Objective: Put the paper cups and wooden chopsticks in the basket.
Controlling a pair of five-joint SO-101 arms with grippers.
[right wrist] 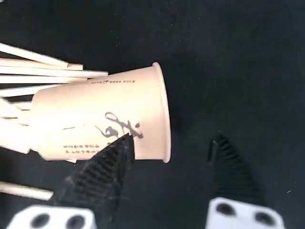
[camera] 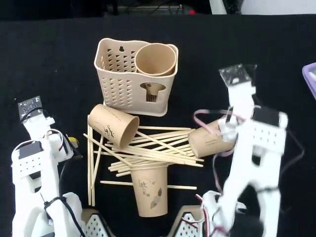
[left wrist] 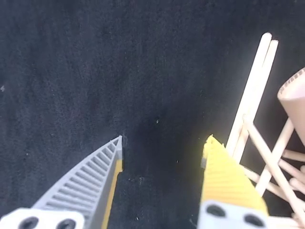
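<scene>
Under right gripper (right wrist: 172, 140), toppled paper cup (right wrist: 95, 119) bears dark illegible print.

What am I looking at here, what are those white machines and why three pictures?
These are two white robot arms, left and right, at a black table. One picture looks down from above; the other two come from a camera on each arm's wrist. A basket stands there with one paper cup inside. Three more cups lie tipped over, left, right and nearest the arms, among scattered chopsticks. The left pincer is open above bare table. The right pincer is open at the right cup's rim. Neither holds anything.
</scene>
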